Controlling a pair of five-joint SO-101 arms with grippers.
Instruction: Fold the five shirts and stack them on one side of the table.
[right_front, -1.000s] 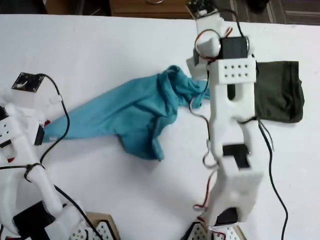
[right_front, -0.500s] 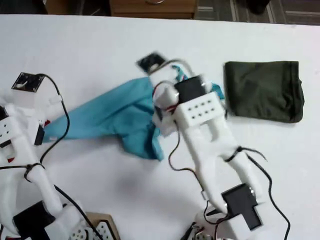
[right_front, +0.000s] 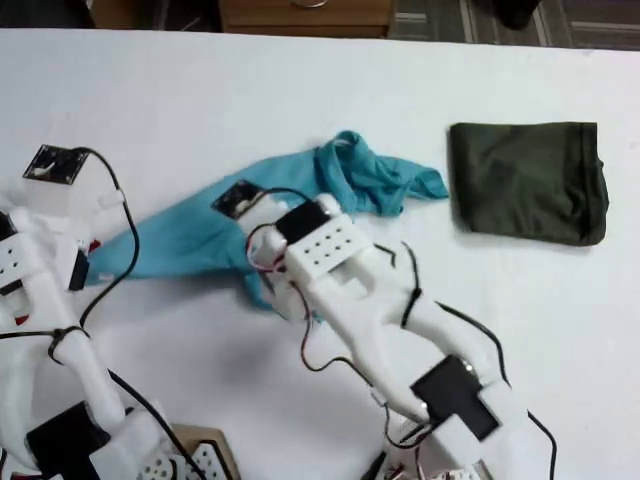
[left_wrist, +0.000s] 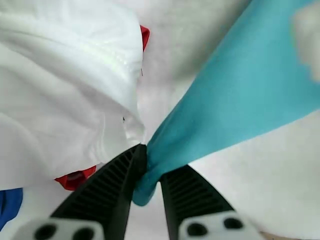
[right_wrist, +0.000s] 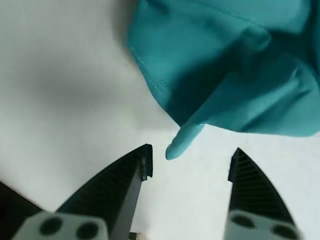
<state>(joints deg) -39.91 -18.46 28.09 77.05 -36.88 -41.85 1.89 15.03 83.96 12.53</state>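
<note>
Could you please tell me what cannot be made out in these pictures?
High view: the right arm covers the teal shirt's lower edge.
Left wrist view: white, red and blue cloth is cut off by the edges; shirt count unclear.
High view: the dark green shirt's own top layer hides its folds.

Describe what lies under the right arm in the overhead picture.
Under the right arm lies part of the blue shirt on the table. The arm covers the shirt's lower edge there.
</note>
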